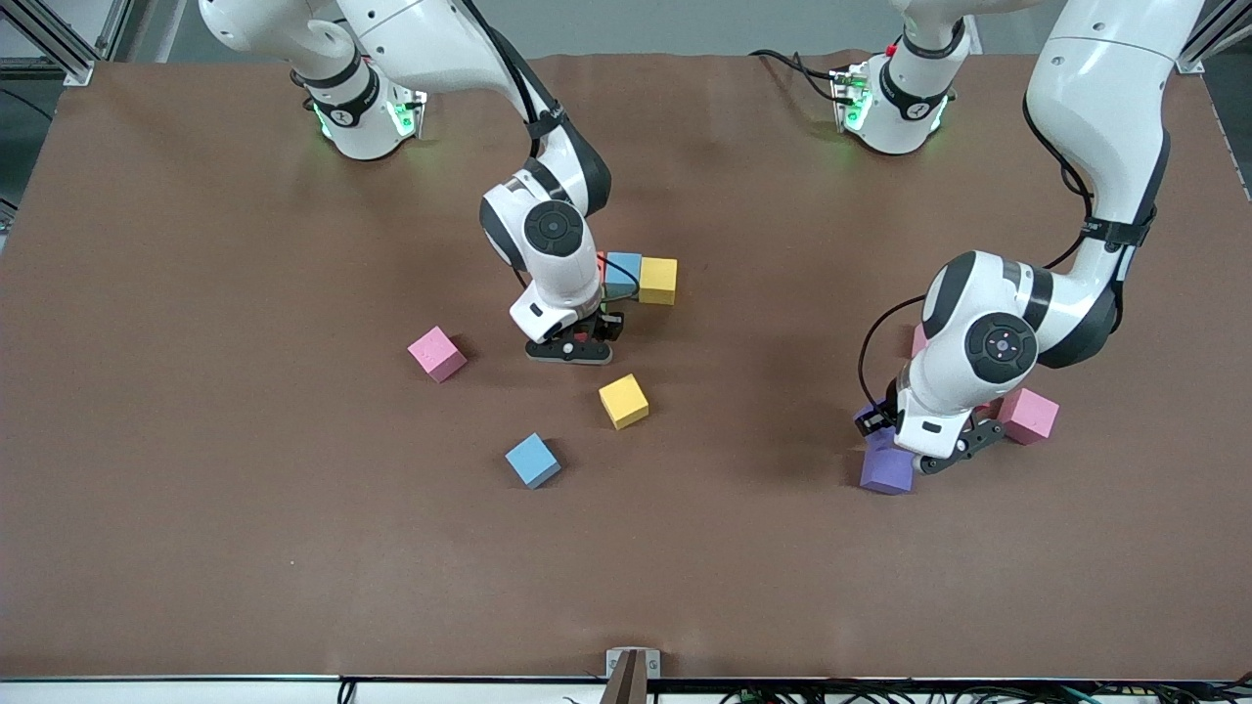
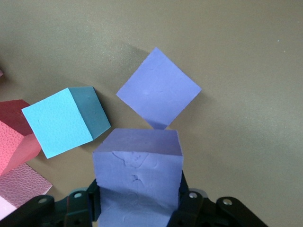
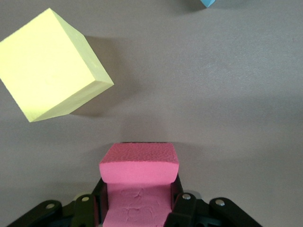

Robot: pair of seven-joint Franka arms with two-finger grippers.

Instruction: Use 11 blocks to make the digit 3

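My right gripper [image 1: 572, 344] is shut on a red block [image 3: 138, 175], low over the table beside a touching row: a yellow block [image 1: 657, 281], a blue block [image 1: 623, 272] and a red edge [image 1: 600, 262] mostly hidden by the arm. A loose yellow block [image 1: 623, 401] and a blue block [image 1: 533, 460] lie nearer the front camera. My left gripper [image 1: 937, 447] is shut on a purple block [image 2: 137, 165], raised a little. Below it a second purple block [image 1: 886, 471] lies on the table, with a light blue block [image 2: 66, 123] and a red block [image 2: 12, 135] beside it.
A pink cube [image 1: 437, 353] lies toward the right arm's end of the table. Another pink cube [image 1: 1027, 416] sits beside the left hand, and a third [image 1: 919, 339] shows partly above it. A small metal bracket [image 1: 633, 665] sits at the table's front edge.
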